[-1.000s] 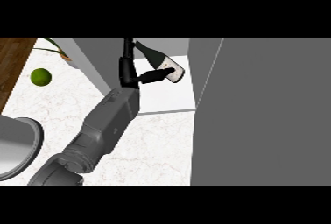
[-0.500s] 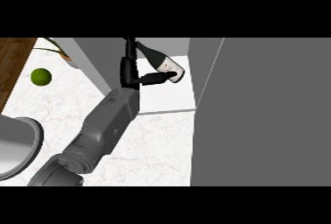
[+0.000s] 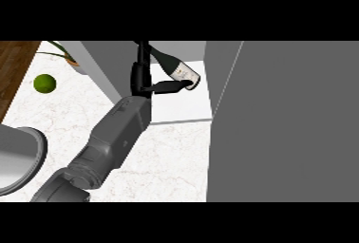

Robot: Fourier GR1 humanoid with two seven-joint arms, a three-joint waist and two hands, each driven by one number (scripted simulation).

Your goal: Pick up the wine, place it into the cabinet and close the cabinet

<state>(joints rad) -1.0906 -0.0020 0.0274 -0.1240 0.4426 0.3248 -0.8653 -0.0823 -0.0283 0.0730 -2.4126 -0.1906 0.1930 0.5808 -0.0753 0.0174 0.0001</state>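
Cabinet (image 3: 280,118) stands open. White marble table (image 3: 161,156) carries a grey bowl (image 3: 14,159) and a lime (image 3: 44,83). Wine (image 3: 179,70) stands on the cabinet's white shelf (image 3: 184,105), your left hand (image 3: 151,88) fingers letting go of it. Judged past halfway: you must finish letting go, draw back, close up

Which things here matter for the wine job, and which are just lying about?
Job: dark wine bottle with pale label, being let go by black robot hand; grey cabinet with white shelf.
Lying about: round green lime; grey round dish; green leafy plant.
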